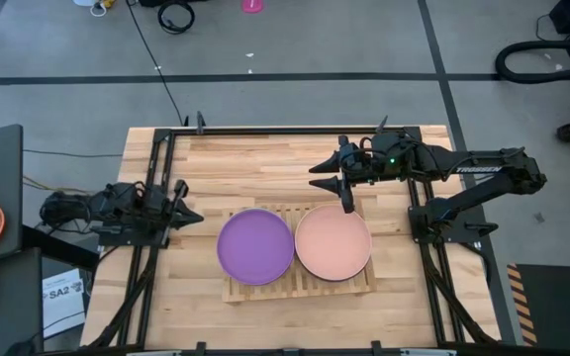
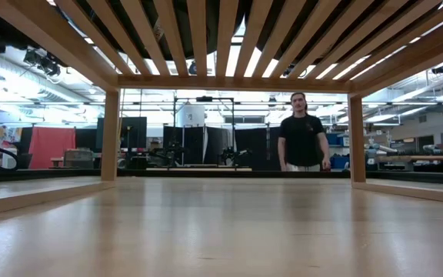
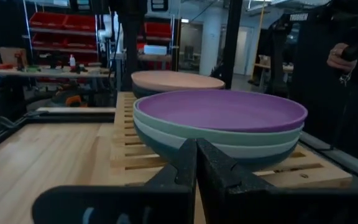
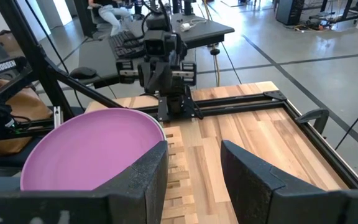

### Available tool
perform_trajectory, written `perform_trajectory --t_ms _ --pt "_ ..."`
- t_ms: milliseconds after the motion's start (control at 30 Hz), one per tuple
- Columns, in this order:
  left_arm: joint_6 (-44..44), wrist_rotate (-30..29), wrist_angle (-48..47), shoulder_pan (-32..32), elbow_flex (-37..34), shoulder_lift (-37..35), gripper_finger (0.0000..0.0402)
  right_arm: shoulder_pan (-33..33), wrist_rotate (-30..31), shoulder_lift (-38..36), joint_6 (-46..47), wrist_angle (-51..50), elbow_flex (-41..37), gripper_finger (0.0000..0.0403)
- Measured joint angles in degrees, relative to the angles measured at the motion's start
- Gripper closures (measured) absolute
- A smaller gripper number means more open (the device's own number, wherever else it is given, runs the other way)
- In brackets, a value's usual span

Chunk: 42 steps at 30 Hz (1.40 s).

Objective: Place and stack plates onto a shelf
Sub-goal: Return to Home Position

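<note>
Free room by the shelf point(image 1: 300, 290): both halves taken, purple plate point(image 1: 255, 246) stack at left-arm end, salmon plate point(image 1: 332, 242) stack at right-arm end; right gripper point(image 1: 348, 205), fingers parted, over far edge; left gripper point(image 1: 194, 217) just off its end; tabletop point(image 1: 265, 168) beyond far edge bare

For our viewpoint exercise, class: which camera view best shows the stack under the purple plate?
The left wrist view: it sees the purple plate side-on, with other plates' rims layered beneath. The high and right wrist views show only its top; the low view shows only shelf slats.
</note>
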Motion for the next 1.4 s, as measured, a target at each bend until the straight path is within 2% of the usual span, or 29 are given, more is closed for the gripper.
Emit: perform_trajectory --t_ms 433,767,867,1033,1267,1400 --pt "0.28 0.01 10.49 0.02 -9.68 0.00 0.0388 0.00 -0.02 0.00 0.01 0.07 0.00 0.0249" --pt "0.76 -0.04 10.48 0.04 -9.72 0.07 0.0388 0.01 -0.44 -0.19 3.47 0.46 0.00 0.0250" --pt "0.81 -0.04 10.48 0.04 -9.72 0.07 0.0388 0.00 -2.20 -0.88 3.65 0.46 0.00 0.0257" --pt "0.73 -0.06 10.45 0.04 -9.74 0.07 0.0388 0.02 -7.17 -3.60 3.67 0.03 0.00 0.0294" --pt "0.02 -0.09 10.43 0.04 -9.74 0.07 0.0388 0.02 -9.25 -10.33 1.36 -5.94 0.00 0.0389" --pt "-0.04 -0.13 10.42 0.03 -9.76 0.07 0.0388 0.02 -9.25 -15.08 0.24 -12.04 0.00 0.0386"
